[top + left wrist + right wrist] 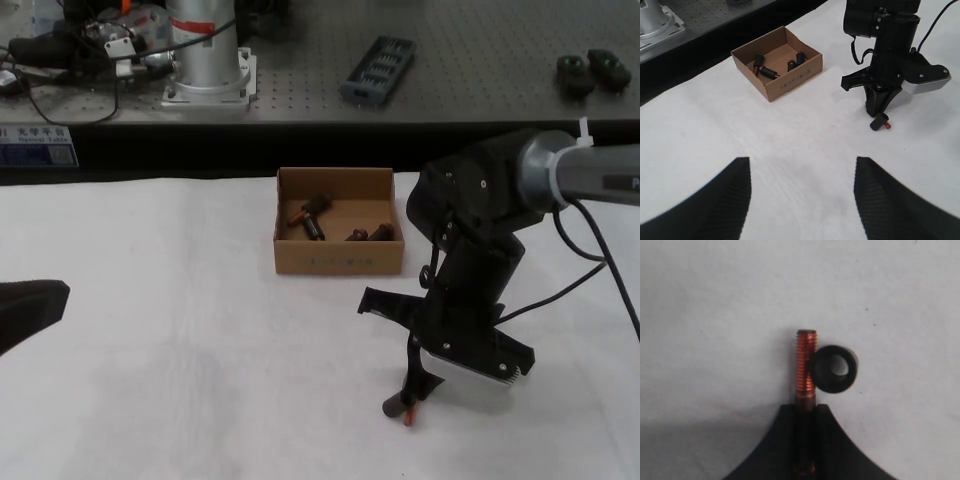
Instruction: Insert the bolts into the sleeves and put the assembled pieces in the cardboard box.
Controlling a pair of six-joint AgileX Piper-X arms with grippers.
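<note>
Now my right gripper (805, 415) pinches 1 copper bolt (805, 365) by its rear end, its threads touching the black sleeve (834, 369) on the cloth (150, 400), near the cardboard box (338, 264). Both look light and rigid, and the sleeve may roll. My left gripper (802, 197) is spread.

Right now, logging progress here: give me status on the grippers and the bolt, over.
Right gripper shut on bolt. Left gripper open over cloth. Sleeve beside bolt, bolt not inserted. Nothing blocking cardboard box.
</note>
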